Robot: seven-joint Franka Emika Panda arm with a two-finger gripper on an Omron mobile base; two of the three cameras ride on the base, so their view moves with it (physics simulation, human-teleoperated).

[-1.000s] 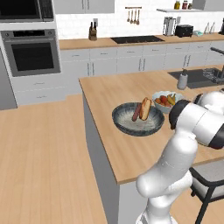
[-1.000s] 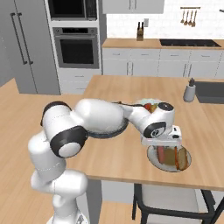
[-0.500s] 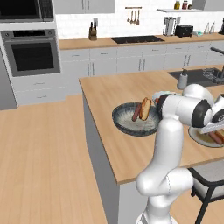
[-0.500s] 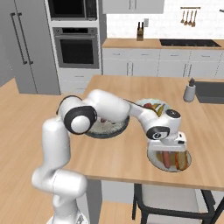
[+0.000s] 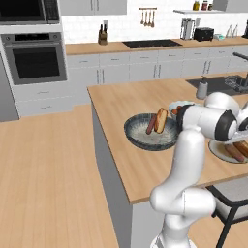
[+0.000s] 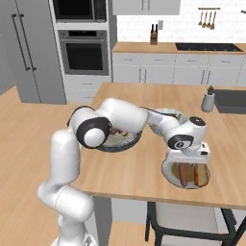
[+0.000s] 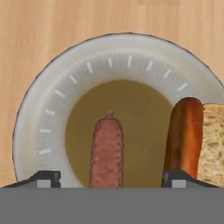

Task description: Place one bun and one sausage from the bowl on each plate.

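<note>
My gripper (image 7: 111, 176) is open, hanging low over a plate (image 7: 52, 113) with a grey rim and olive centre. A reddish sausage (image 7: 106, 151) lies on that plate between my wide-spread fingertips (image 7: 43, 177), touching neither. At the plate's right side lies a bun (image 7: 214, 142). From the right base the gripper (image 6: 188, 161) stands over this plate (image 6: 168, 173) near the island's front edge. The dark ribbed bowl (image 5: 138, 138) holds one more sausage (image 5: 151, 124) and bun (image 5: 161, 120). The second plate is hidden or out of view.
A white bowl of fruit (image 5: 181, 106) sits just behind the dark bowl, under my arm. A small grey dispenser (image 6: 208, 98) stands by the sink (image 5: 225, 85) at the right. A stool (image 5: 232, 198) is tucked under the island's front edge.
My arm's elbow and upper links have swung round, while the hand has stayed over the same plate. The food in the bowl has not moved.
</note>
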